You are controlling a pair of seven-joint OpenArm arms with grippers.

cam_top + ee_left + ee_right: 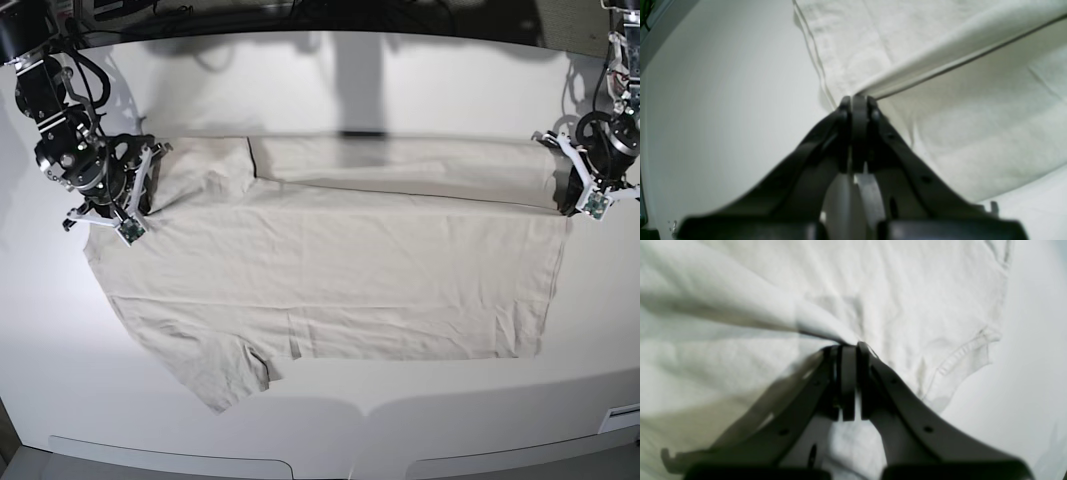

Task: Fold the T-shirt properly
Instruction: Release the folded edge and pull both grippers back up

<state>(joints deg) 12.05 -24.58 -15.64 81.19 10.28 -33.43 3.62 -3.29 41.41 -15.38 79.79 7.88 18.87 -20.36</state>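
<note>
Item: the T-shirt (330, 290), pale beige-grey, unprinted, lying flat on the white tabletop (400, 90); long axis runs side to side in the base view, shoulder end toward the right gripper (143, 192), hem end toward the left gripper (572, 192).

Condition: far long edge already turned toward us as a narrow band over the body; near sleeve (225, 375) splayed out at the front corner; soft creasing throughout, stitched hems visible.

Holds: we have the right gripper clenched on a pinch of cloth at the shoulder corner, a taut ridge leading away from its tips; the left gripper likewise clamped on the folded edge at the hem corner.

Governing relation: both grips sit at opposite ends of one far edge, the loose body lying toward us from the fingers; we judge neither arm nearer, so the next fold wants both drawing together.
</note>
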